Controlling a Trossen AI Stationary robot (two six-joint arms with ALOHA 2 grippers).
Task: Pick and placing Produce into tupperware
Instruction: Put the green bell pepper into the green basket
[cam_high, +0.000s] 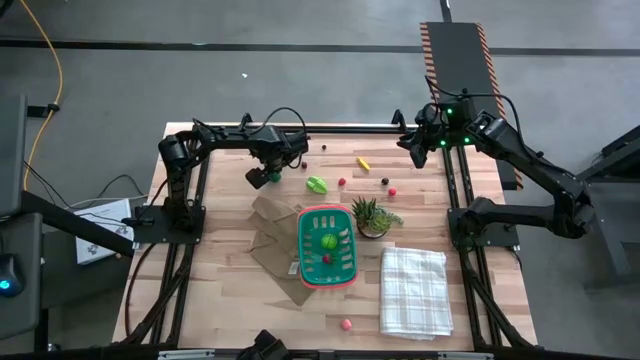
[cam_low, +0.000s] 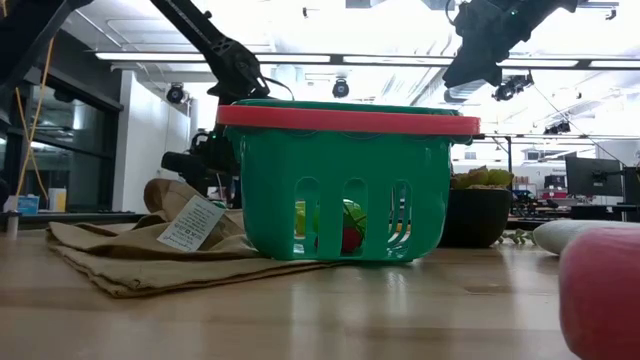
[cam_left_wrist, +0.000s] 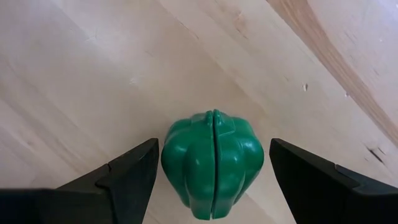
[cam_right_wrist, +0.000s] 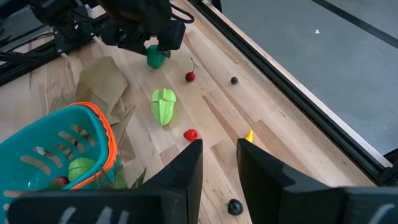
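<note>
My left jaws stand wide on either side of a dark green pepper (cam_left_wrist: 212, 163), not touching it, at about ten o'clock from the tupperware (cam_high: 327, 247). That teal, orange-rimmed basket sits upright at the surface's centre, holding a green round piece (cam_high: 327, 240) and a red one (cam_high: 326, 259). A light green leafy piece (cam_high: 316, 184) lies at twelve o'clock from it, with small red balls (cam_high: 342, 183) and a yellow piece (cam_high: 363, 162) beyond.
</note>
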